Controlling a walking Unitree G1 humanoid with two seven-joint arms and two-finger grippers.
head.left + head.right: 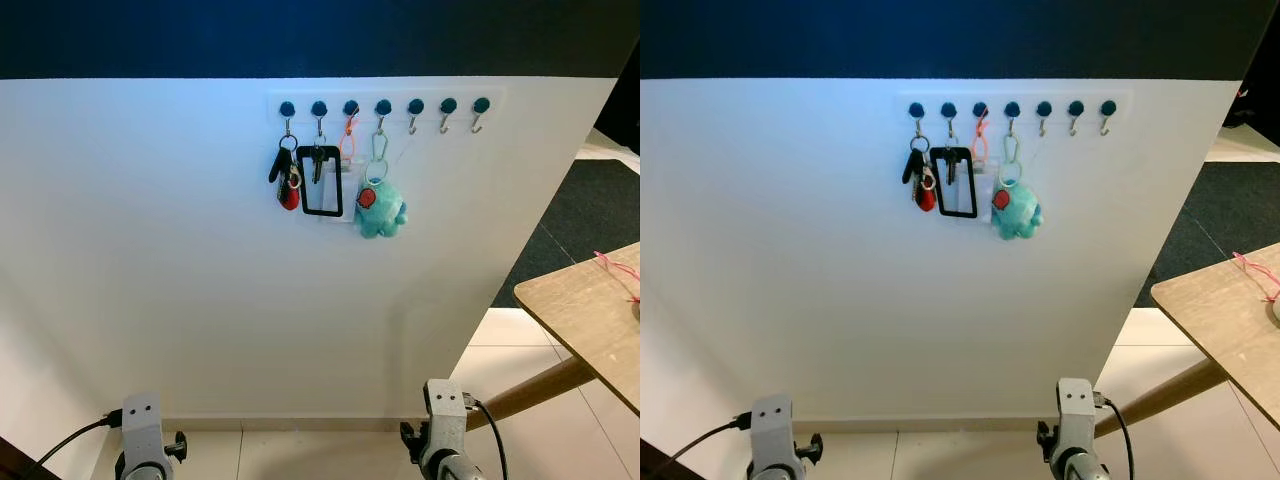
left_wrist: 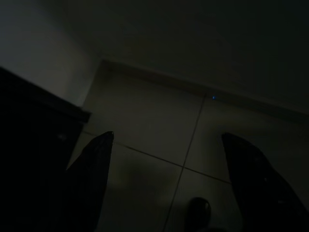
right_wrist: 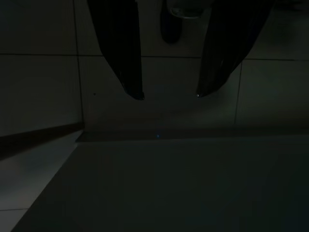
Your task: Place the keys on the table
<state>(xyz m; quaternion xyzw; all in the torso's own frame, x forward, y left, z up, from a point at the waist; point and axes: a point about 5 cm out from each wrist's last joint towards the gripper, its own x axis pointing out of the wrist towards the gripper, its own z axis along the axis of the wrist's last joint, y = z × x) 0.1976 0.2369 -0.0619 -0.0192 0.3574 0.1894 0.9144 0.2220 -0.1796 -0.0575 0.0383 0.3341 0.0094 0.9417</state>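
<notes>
A: Keys (image 1: 287, 178) hanging where?
B: On the leftmost wall hook, beside a black tag (image 1: 320, 182) and teal plush (image 1: 381, 208); table (image 1: 585, 312) sitting off right.
A: Grippers?
B: Left gripper (image 2: 166, 145) and right gripper (image 3: 169, 95) both hanging spread over floor tiles, holding nothing

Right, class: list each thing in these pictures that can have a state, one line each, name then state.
Keys: hanging on the first hook, not yet taken.
Black tag: hanging on the second hook.
Teal plush toy: hanging on the fourth hook.
Last three hooks: bare.
Table: at right, holding a pink cord near its edge.
Left tool: open, idle over the floor.
Right tool: open, idle over the floor.
</notes>
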